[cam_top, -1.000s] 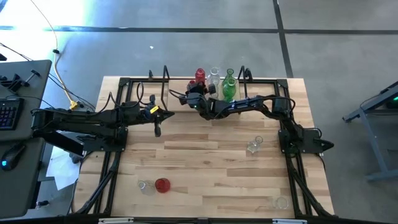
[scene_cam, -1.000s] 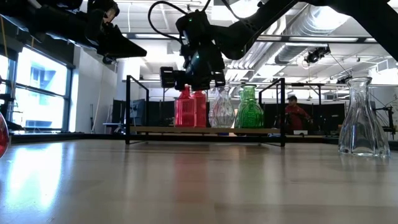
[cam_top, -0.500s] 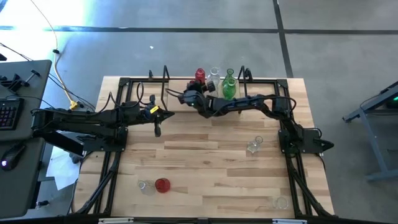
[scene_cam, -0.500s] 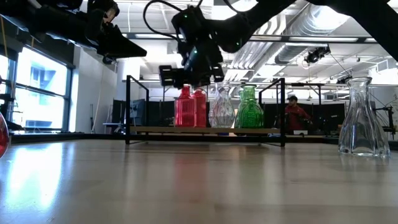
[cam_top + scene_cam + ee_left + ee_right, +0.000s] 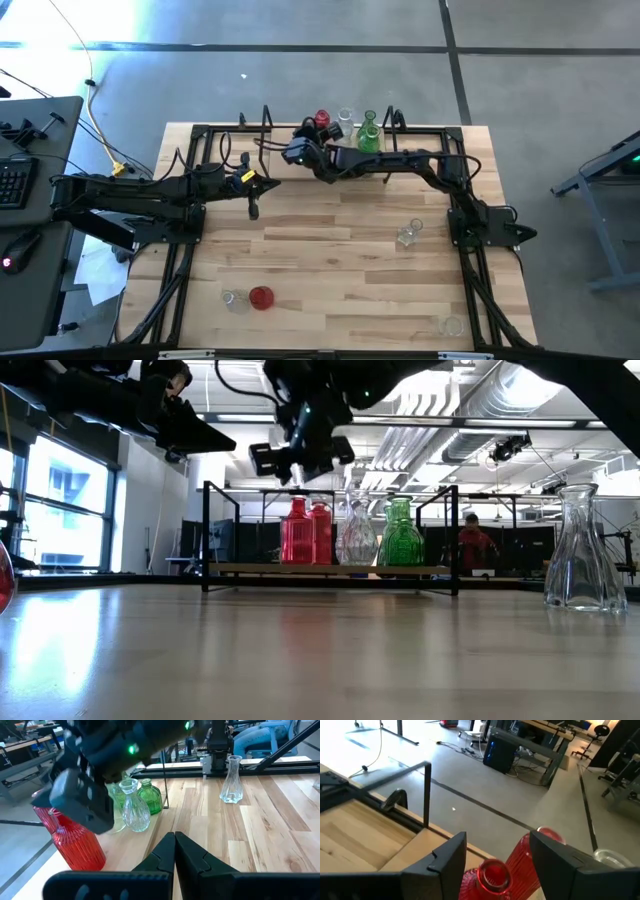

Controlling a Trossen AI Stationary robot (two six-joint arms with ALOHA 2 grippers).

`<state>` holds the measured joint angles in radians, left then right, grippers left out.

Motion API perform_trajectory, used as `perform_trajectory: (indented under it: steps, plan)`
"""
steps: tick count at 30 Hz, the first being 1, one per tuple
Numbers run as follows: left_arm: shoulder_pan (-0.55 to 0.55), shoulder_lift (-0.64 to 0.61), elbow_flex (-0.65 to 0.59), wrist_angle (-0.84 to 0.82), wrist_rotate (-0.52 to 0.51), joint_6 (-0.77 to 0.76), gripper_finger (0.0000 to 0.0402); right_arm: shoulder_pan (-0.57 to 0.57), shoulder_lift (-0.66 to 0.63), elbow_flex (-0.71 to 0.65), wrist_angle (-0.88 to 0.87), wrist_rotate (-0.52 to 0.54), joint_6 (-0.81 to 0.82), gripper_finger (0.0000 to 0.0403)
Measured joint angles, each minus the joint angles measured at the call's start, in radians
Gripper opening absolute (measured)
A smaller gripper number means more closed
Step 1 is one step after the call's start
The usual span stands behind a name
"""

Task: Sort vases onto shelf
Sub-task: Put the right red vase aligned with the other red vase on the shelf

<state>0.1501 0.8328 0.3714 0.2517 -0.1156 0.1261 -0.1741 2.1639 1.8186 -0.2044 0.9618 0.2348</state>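
Observation:
The shelf [image 5: 300,135] stands along the table's far edge, its wooden board [image 5: 330,569] between black wire frames. On the board stand two red vases [image 5: 298,532] [image 5: 320,532], a clear one [image 5: 357,535] and two green ones [image 5: 400,532], all upright on their bases. My right gripper [image 5: 497,855] hangs open above the red vases' mouths [image 5: 494,872], touching neither; the low view shows my right gripper [image 5: 300,455] clear of their necks. My left gripper [image 5: 175,840] waits shut over the table's left half, also seen from above as my left gripper [image 5: 254,207].
Loose vases lie or stand on the tabletop: a clear vase [image 5: 408,234] right of centre, a clear vase [image 5: 232,298] beside a red vase [image 5: 262,297] near the front left, and a clear vase [image 5: 452,325] at the front right. A person [image 5: 478,545] stands far behind the table.
My right gripper has risen from the level of the red vases' necks to well above them and has drifted a little toward the table's left edge. The vases on the shelf stay upright where they were.

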Motion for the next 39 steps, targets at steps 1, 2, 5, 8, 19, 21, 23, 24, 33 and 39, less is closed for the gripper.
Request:
perform_trajectory:
  steps: [1, 2, 5, 8, 19, 21, 23, 24, 33, 39]
  plan:
    - [0.0, 0.0, 0.0, 0.0, 0.0, 0.0, 0.0, 0.004, 0.0, 0.016, -0.017, 0.007, 0.0, 0.0197]
    - [0.0, 0.0, 0.0, 0.0, 0.0, 0.0, 0.0, 0.008, 0.0, 0.033, -0.035, 0.013, 0.0, 0.0197]
    - [0.0, 0.0, 0.0, 0.0, 0.0, 0.001, 0.0, 0.018, 0.0, 0.085, -0.092, 0.031, 0.0, 0.0197]
    - [0.0, 0.0, 0.0, 0.0, 0.0, 0.001, 0.0, 0.021, 0.0, 0.136, -0.157, 0.01, 0.013, 0.0194]
    - [0.0, 0.0, 0.0, 0.0, 0.0, 0.001, 0.0, -0.003, 0.0, 0.109, -0.206, -0.352, 0.194, 0.0017]
    - [0.0, 0.0, 0.0, 0.0, 0.0, 0.001, 0.0, -0.01, 0.0, 0.083, -0.193, -0.354, 0.226, 0.0011]
    - [0.0, 0.0, 0.0, 0.0, 0.0, 0.001, 0.0, -0.018, 0.0, 0.054, -0.172, -0.364, 0.259, 0.0024]
    - [0.0, 0.0, 0.0, 0.0, 0.0, 0.001, 0.0, -0.023, 0.0, 0.041, -0.17, -0.368, 0.264, 0.0027]
    - [0.0, 0.0, 0.0, 0.001, 0.0, 0.001, 0.0, -0.038, 0.0, -0.034, -0.006, -0.342, 0.285, 0.0002]
    - [0.0, 0.0, 0.0, 0.001, 0.0, 0.001, 0.0, -0.038, 0.0, -0.034, -0.017, -0.237, 0.29, 0.0001]
